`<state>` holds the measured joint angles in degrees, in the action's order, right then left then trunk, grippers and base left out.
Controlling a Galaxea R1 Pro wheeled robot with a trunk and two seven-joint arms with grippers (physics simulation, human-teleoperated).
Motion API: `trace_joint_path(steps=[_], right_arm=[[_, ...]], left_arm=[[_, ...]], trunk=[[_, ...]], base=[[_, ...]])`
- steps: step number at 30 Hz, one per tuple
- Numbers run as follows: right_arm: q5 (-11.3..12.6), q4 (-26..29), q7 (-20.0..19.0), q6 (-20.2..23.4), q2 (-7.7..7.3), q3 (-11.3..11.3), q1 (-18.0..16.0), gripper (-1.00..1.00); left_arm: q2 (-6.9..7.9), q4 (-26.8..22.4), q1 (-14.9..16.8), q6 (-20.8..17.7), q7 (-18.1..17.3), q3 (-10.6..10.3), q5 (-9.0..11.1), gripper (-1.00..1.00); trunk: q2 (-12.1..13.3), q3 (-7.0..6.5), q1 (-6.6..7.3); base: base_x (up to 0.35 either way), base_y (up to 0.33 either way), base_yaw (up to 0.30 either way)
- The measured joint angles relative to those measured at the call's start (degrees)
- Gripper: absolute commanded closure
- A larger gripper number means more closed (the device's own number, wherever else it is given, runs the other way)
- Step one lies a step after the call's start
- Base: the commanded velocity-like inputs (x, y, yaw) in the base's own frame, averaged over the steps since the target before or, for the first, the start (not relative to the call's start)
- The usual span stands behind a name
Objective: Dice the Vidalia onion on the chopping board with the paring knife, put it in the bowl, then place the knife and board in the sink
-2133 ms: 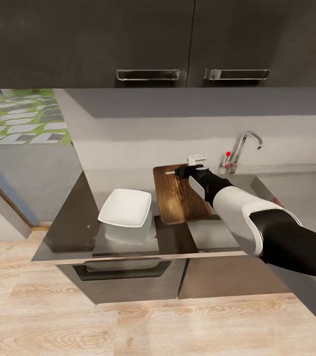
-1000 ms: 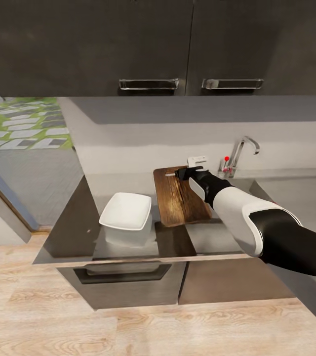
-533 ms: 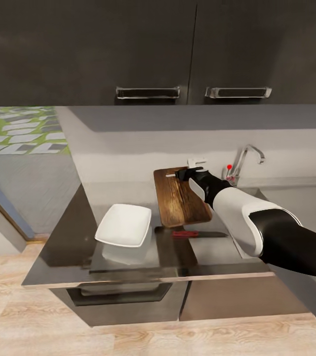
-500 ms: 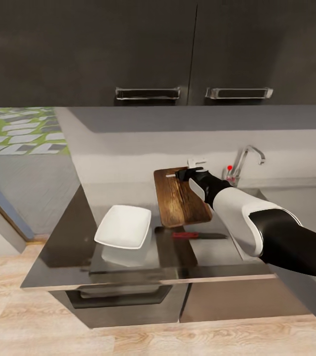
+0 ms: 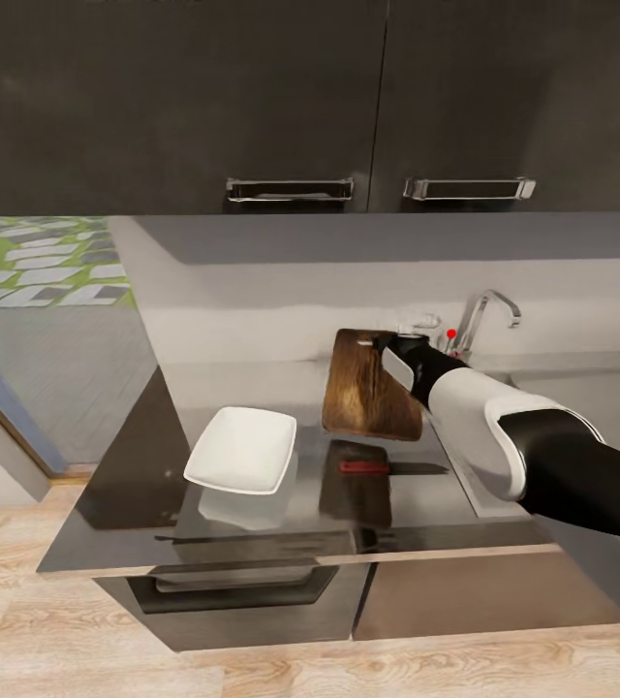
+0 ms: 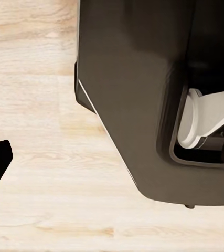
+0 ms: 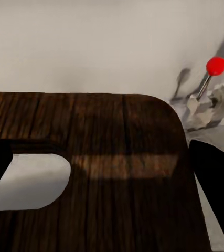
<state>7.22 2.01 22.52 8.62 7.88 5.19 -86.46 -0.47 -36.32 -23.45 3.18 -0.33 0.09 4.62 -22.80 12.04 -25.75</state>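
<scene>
The right gripper [image 5: 388,341] is clamped on the chopping board's [image 5: 368,388] slotted end, tilting it up, so a thin edge pinch could slip before the sink [image 5: 581,388].

The head view looks forward and down from above at the surface [image 5: 136,456], from a little way back, taking in wall cupboards, wall and floor. The right wrist view sits very close over the chopping board [image 7: 117,173], facing the wall; both views share this board [image 5: 368,388] and the red-knobbed lever [image 7: 215,65] [image 5: 451,334]. The left wrist view points down at the wooden floor [image 6: 38,157], close beside the robot's dark base [image 6: 138,105].
</scene>
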Motion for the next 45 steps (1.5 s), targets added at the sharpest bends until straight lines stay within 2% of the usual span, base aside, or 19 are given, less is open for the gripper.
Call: trace_joint_path(steps=[2, 4, 11, 12, 15, 16, 18, 19, 21, 25, 32, 34, 36, 39, 41, 45], right_arm=[[5.11, -0.07, 1.03, -0.73, -0.73, -0.17, 0.0, 1.0], [8.44, -0.13, 2.12, -2.27, -1.08, -0.09, 0.0, 1.0], [12.86, 0.43, 10.11, -4.53, -1.71, -0.17, 0.04, 1.0], [14.07, 0.5, 11.19, -4.61, -1.86, -0.16, 0.04, 1.0], [20.83, 0.64, 16.38, -5.87, -2.36, -0.25, 0.02, 1.0], [22.49, 0.66, 18.26, -6.73, -2.39, -0.13, 0.02, 1.0], [24.18, 0.66, 21.39, -8.4, -2.3, -0.03, 0.02, 1.0], [25.46, 0.63, 27.09, -11.23, -1.89, 0.14, 0.05, 1.0], [26.07, 0.55, 31.8, -13.16, -1.49, -0.08, 0.06, 1.0], [26.4, 0.1, 37.87, -16.55, -0.83, -0.13, 0.06, 1.0], [26.52, -0.09, 46.33, -19.69, 0.67, -0.1, 0.07, 1.0], [26.76, -0.13, 47.1, -20.75, 0.76, -0.15, 0.07, 1.0], [28.12, -0.15, 47.42, -21.17, 0.79, -0.35, 0.09, 1.0], [33.29, -0.22, 47.59, -21.42, 0.68, -0.62, 0.11, 1.0], [35.16, -0.24, 47.66, -21.51, 0.63, -0.24, 0.11, 1.0], [36.36, -0.4, 47.71, -21.58, 0.56, -0.17, 0.13, 1.0]], left_arm=[[0.02, 0.05, 0.0, 0.0, -0.08, 0.0, 0.01, -1.0], [0.03, 0.35, 0.0, 0.08, -0.19, 0.0, 0.01, -1.0], [-0.04, 1.01, 0.0, 0.39, -0.37, -0.14, 0.0, -1.0], [-0.04, 1.06, 0.0, 0.41, -0.38, -0.14, 0.0, -1.0], [-0.05, 1.01, 0.0, 0.49, -0.39, -0.16, -0.06, -1.0], [-0.05, 1.0, 0.0, 0.5, -0.39, -0.16, -0.07, -1.0], [-0.13, 0.99, 0.0, 0.52, -0.39, -0.16, -0.07, -1.0], [-0.42, 0.98, 0.0, 0.57, -0.39, -0.16, -0.08, -1.0], [-0.81, 1.03, 0.0, 0.64, -0.39, -0.16, -0.08, -1.0], [-1.13, 1.13, 0.0, 1.41, -0.4, -0.17, -0.08, -1.0], [-1.19, 1.29, -0.01, 1.74, -0.39, -0.16, -0.08, -1.0], [-1.2, 1.61, 0.0, 1.8, -0.4, -0.16, -0.08, -1.0], [-1.2, 1.9, 0.0, 2.04, -0.39, -0.16, -0.08, -1.0], [-1.2, 2.13, 0.0, 2.77, -0.39, -0.16, -0.08, -1.0], [-1.2, 2.16, 0.0, 2.92, -0.39, -0.16, -0.08, -1.0], [-1.2, 2.2, 0.0, 3.03, -0.39, -0.16, -0.08, -1.0]], trunk=[[0.0, 0.0, 0.0], [0.0, 0.0, 0.0], [0.0, 0.0, 0.0], [0.0, 0.0, 0.0], [0.0, 0.0, 0.0], [0.0, 0.0, 0.0], [0.0, 0.0, 0.0], [0.0, 0.0, 0.0], [0.0, 0.0, 0.0], [0.0, 0.0, 0.0], [0.0, 0.0, 0.0], [0.0, 0.0, 0.0], [0.0, 0.0, 0.0], [0.0, 0.0, 0.0], [0.0, 0.0, 0.0], [-0.01, 0.0, 0.01]], base=[[0.0, 0.0, 0.0], [0.0, 0.0, 0.0], [0.0, 0.0, 0.0], [0.0, 0.0, 0.0], [0.0, 0.0, 0.0], [0.0, 0.0, 0.0], [0.0, 0.0, 0.0], [0.0, 0.0, 0.0], [0.0, 0.0, 0.0], [0.0, 0.0, 0.0], [0.0, 0.0, 0.0], [0.0, 0.0, 0.0], [0.0, 0.0, 0.0], [0.0, 0.0, 0.0], [0.0, 0.0, 0.0], [0.055, 0.032, 0.0]])
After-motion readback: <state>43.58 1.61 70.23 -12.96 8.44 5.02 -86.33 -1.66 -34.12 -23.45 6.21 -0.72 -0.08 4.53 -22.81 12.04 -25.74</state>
